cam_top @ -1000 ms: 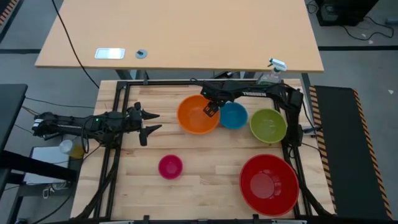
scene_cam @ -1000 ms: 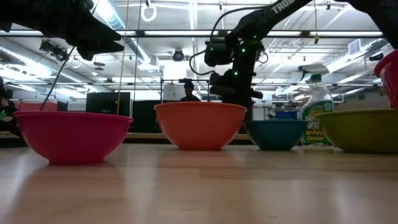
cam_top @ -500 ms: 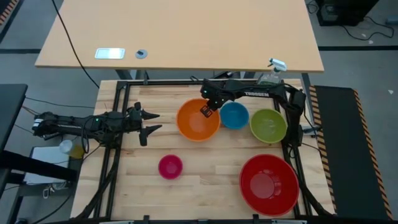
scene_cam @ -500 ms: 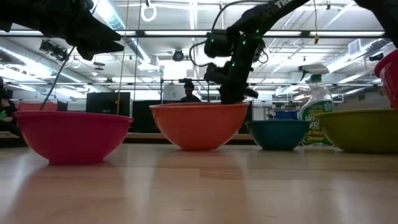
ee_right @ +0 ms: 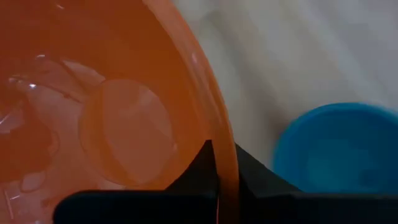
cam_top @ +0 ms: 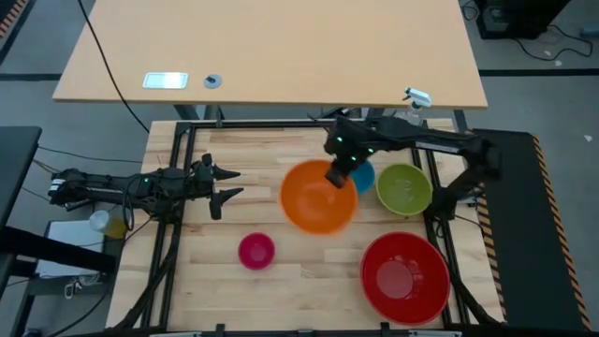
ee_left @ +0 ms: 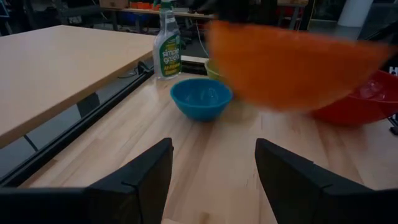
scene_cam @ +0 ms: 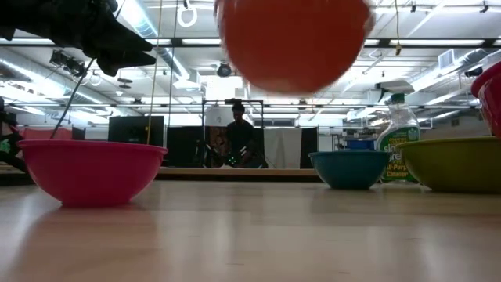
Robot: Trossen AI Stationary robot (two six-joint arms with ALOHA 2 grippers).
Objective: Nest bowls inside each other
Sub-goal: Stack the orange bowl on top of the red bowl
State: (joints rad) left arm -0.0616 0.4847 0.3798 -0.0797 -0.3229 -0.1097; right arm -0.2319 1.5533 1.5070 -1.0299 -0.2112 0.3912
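Note:
The orange bowl (cam_top: 316, 197) hangs in the air above the table's middle, with my right gripper (cam_top: 339, 176) shut on its far-right rim. Beside it the blue bowl (cam_top: 366, 180) and the lime green bowl (cam_top: 403, 188) stand on their bases at the far right. The big red bowl (cam_top: 404, 277) stands at the near right. The small pink bowl (cam_top: 255, 250) stands near the front, left of centre. My left gripper (cam_top: 227, 183) waits open at the table's left, above the wood, with nothing between its fingers. My right gripper holds the orange bowl by its rim (ee_right: 213, 121) on the side toward the blue bowl. One finger (ee_right: 198, 167) is inside the bowl and one outside, with the wall pinched between them. The fingers come slanting down from above. The bowl (scene_cam: 293, 43) is lifted clear of the table, mouth up.
A green spray bottle (cam_top: 412, 103) with a white trigger stands at the far right edge, behind the blue bowl (ee_left: 201, 98). Black frame rails run along the table's edges. A bare stretch of wood (cam_top: 309, 257) lies between the pink and red bowls.
My right gripper has risen and swung toward the table's near right. It carries the orange bowl, which stood on the table beside the blue bowl and now hangs lifted clear. The other bowls have stayed where they were.

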